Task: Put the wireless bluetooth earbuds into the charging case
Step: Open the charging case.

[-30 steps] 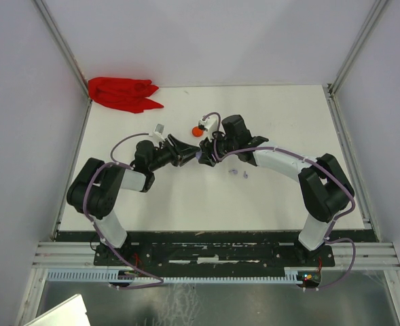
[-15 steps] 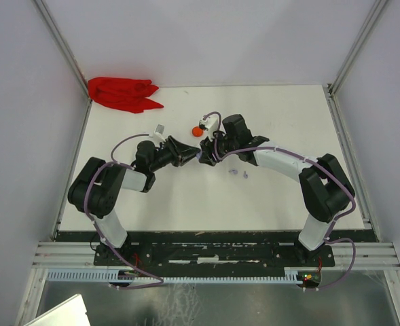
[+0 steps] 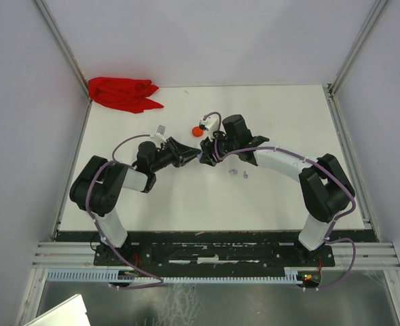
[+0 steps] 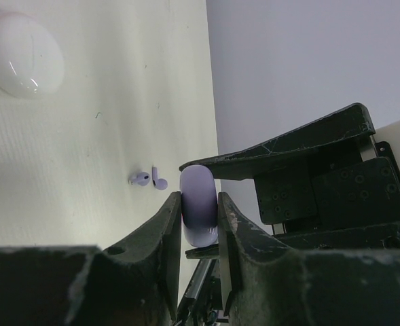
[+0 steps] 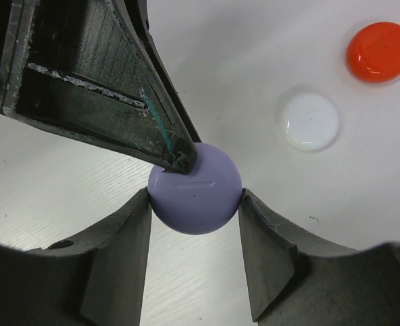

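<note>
- A red cloth (image 3: 121,94) lies crumpled at the far left corner of the white table (image 3: 288,122)
- The left gripper (image 3: 190,155) reaches in from the left with its jaws drawn narrow, pinching the two flat faces of the purple charging case (image 4: 198,207)
- From the left wrist the case shows edge-on as a smooth lilac lens shape; from the right wrist it is a round glossy disc with a faint short line on its face, near the middle of the table
- The right gripper (image 3: 205,156) meets it from the right, its fingers (image 5: 118,244) partway apart and pressed to opposite sides of the rim
- An orange disc (image 5: 379,51) and a white disc (image 5: 311,121) lie close together just beyond the case
- The purple earbuds (image 3: 232,172), two tiny lilac stemmed pieces, lie loose and close together on the table right of the grippers, outside the case
</note>
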You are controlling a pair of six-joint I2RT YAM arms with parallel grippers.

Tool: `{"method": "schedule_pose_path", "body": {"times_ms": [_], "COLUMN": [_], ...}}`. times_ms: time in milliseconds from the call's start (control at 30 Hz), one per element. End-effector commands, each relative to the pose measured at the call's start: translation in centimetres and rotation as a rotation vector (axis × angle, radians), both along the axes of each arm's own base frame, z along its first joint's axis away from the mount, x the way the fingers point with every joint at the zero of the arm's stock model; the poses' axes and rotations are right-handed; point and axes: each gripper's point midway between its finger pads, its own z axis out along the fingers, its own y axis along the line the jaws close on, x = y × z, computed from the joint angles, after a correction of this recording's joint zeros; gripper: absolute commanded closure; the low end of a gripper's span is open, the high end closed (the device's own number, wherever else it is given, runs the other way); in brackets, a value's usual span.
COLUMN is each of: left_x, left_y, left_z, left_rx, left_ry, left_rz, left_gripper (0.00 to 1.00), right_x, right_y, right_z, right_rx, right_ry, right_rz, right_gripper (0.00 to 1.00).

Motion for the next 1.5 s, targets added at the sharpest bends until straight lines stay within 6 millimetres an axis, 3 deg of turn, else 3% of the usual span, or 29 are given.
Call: {"method": "schedule_pose_path", "body": {"times_ms": [0,133,367,667,1067,1333,1467], "left_x": [-0.3,0.2,0.7,1.2,0.9,0.8,1.6], "left_y": [-1.1,-1.0,-1.1,-1.2,-2.0,-2.2,-1.5], "left_z": [2.1,1.9,2.5,4.1,5.5,5.9,5.7], "left_rx": [-0.035,-0.03,-0.04,-0.079,-0.114,-0.137,-0.133], "left_ry": [-0.08,-0.073,-0.083,-0.103,-0.114,-0.109,-0.1], "left_rz": [-0.047,-0.031,-0.024,-0.008,-0.018,-0.021,0.022], "left_gripper": [0.97,0.97,0.97,0.97,0.97,0.97,0.97], "right_x": [1.1,1.6,3.0,3.0,3.4,4.0,3.8], "right_y": [0.5,-0.6,-3.8,-5.4,-4.7,-4.8,-6.3], "right_z": [4.4,6.8,9.1,6.5,1.5,1.6,1.7], "right_rx": [0.077,0.139,0.124,0.065,0.032,0.043,-0.002], "right_ry": [-0.103,-0.147,-0.177,-0.097,-0.019,-0.035,-0.043], "right_rz": [-0.025,-0.106,-0.315,-0.434,-0.437,-0.466,-0.516], "right_gripper": [0.38,0.19,0.1,0.09,0.09,0.09,0.09]}}
